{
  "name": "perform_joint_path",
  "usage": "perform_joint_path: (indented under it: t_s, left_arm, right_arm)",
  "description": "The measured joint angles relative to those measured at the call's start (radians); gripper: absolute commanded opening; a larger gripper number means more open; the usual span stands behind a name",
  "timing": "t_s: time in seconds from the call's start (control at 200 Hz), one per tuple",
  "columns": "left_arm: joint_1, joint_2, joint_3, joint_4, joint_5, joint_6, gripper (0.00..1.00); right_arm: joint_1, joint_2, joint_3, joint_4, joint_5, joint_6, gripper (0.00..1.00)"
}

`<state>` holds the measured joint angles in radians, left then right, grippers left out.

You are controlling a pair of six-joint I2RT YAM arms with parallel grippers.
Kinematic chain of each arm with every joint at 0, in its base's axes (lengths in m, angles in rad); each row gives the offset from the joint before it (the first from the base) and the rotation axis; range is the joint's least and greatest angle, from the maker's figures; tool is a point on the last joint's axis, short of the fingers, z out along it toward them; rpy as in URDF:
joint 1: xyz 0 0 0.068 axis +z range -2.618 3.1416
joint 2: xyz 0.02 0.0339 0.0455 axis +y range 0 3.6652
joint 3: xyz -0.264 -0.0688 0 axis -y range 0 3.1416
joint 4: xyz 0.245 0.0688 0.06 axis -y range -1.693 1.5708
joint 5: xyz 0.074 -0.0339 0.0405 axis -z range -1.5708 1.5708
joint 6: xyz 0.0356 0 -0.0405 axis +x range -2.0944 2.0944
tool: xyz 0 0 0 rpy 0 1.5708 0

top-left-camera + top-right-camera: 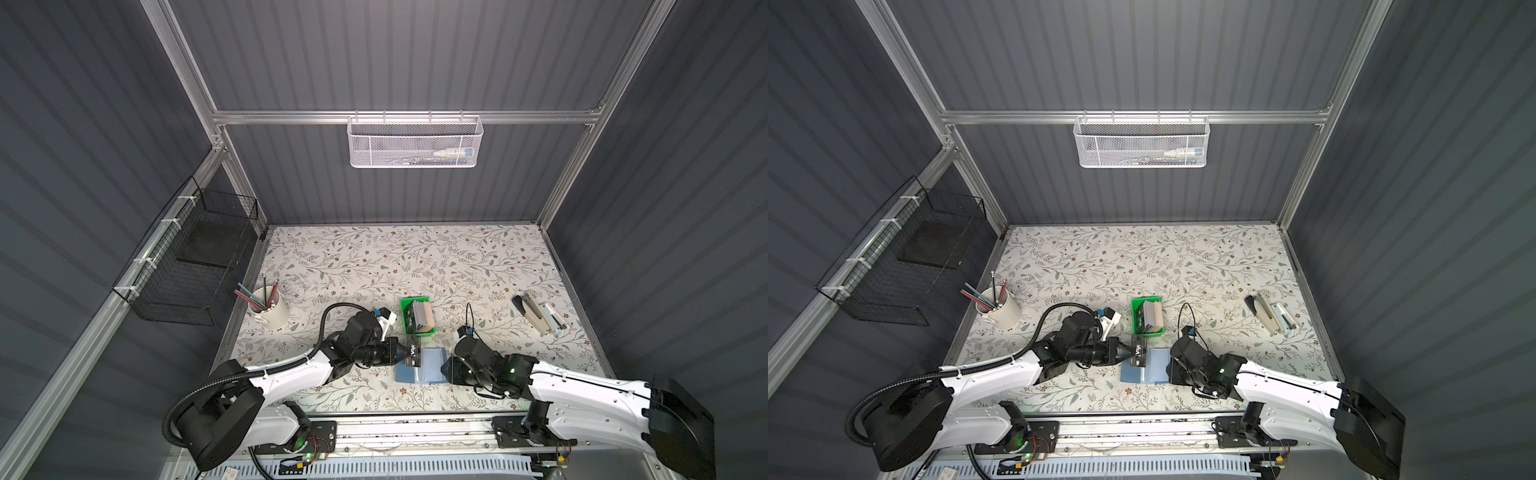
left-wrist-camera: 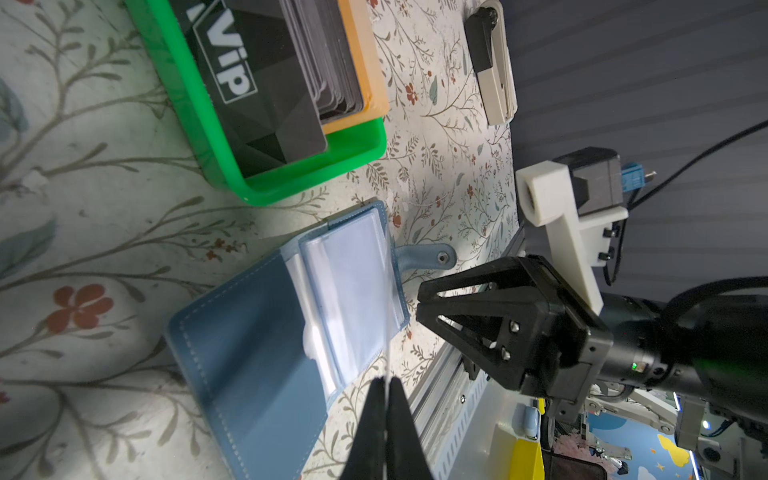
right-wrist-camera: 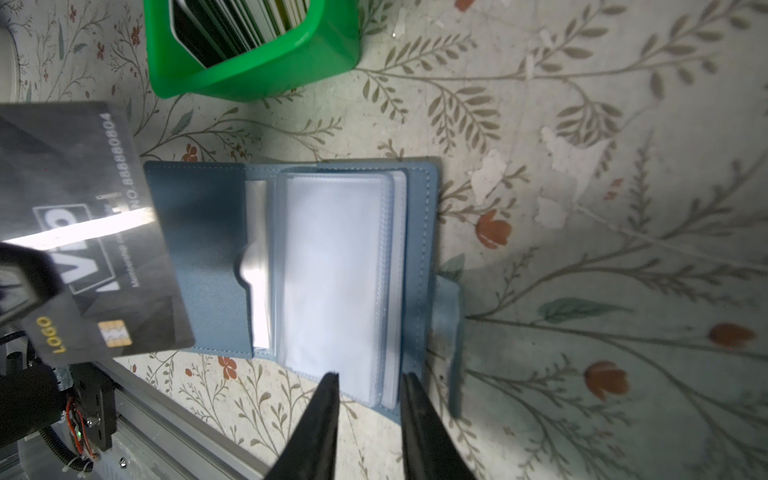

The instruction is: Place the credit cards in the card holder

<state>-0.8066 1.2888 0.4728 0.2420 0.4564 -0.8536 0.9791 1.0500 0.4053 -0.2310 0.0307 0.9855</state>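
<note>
Right wrist view: green tray (image 3: 257,79) beside open blue card holder (image 3: 208,249).
Left gripper (image 2: 385,380) pinches dark VIP card (image 3: 104,232); right gripper (image 3: 370,376) gapes at clear sleeves (image 3: 332,270).

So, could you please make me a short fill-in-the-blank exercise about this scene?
The left gripper is shut on a dark card printed with the word ____.
The other cards sit in a ____ tray.
The blue card holder lies ____ on the table.
Missing words: VIP; green; open.
</note>
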Motion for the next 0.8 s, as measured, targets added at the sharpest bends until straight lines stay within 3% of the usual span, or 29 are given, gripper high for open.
perform_joint_path:
  t_s: [0.801]
  left_arm:
    - [0.0,0.008,-0.057,0.024,0.018,-0.138,0.0]
  right_arm:
    - [0.0,0.11,0.013,-0.026,0.023,0.002,0.19]
